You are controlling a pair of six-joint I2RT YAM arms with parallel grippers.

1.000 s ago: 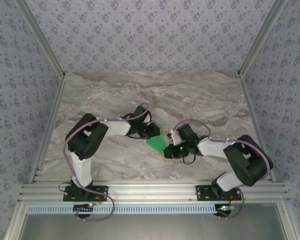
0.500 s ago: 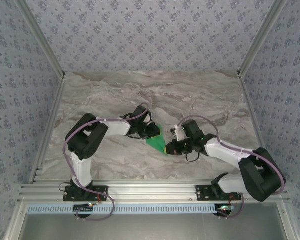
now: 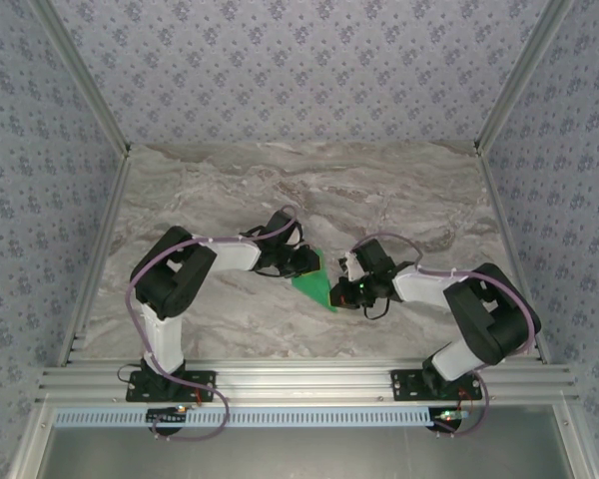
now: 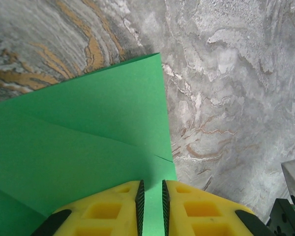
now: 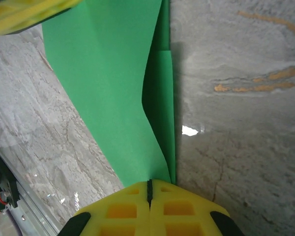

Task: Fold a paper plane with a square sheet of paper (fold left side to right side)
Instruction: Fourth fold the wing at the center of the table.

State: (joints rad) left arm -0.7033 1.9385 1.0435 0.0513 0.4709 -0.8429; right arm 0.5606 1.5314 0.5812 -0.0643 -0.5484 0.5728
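R tool (image 5: 148, 183) just clamped green sheet (image 4: 88, 128) (L tool (image 4: 151, 184) too).

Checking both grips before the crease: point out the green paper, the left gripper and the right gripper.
green paper (image 4: 88, 132), left wrist view, flat top layer.
left gripper (image 4: 151, 189), left wrist view, gap between yellow fingertips.
right gripper (image 5: 149, 184), right wrist view, seam between closed fingertips.

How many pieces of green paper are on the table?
1. The folded green paper lies on the table between the left gripper and the right gripper, whose shut jaws pinch its near corner. None looks hidden.
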